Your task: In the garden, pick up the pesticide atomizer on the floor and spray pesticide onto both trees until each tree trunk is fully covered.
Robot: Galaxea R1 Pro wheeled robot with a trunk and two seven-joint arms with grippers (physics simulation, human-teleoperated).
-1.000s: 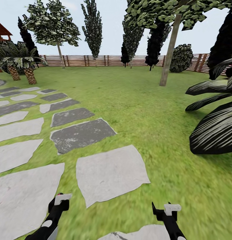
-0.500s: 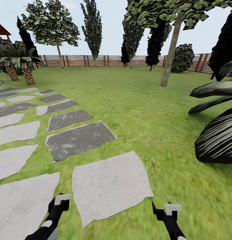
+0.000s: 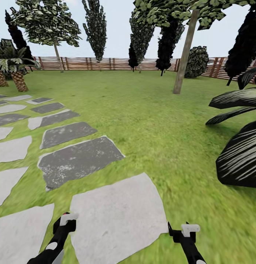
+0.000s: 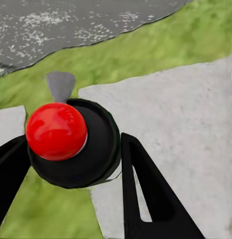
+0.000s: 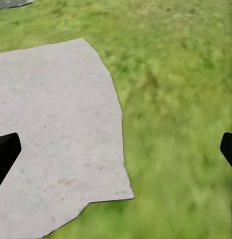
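The whole head view is shifting: since a second ago the slabs [image 3: 115,216] are sliding toward the left edge and lower, and the fence [image 3: 105,63] is moving left too. This is the camera travelling, so the robot is rolling forward and turning a little right, not the things moving.

The left gripper [image 3: 64,222] is holding the atomizer [image 4: 71,142]; in the left wrist view its jaws are closed around the black body, red top up, above the edge of a light slab. So the pick-up is already done.

In the middle, the far tree [image 3: 47,25] is standing near the fence, and the near trunk [image 3: 184,55] is rising from the lawn, well apart from the robot.

The right gripper [image 3: 183,231] is hanging wide open and holding nothing.

I judge the robot is approaching the near trunk; no pesticide is visible yet.
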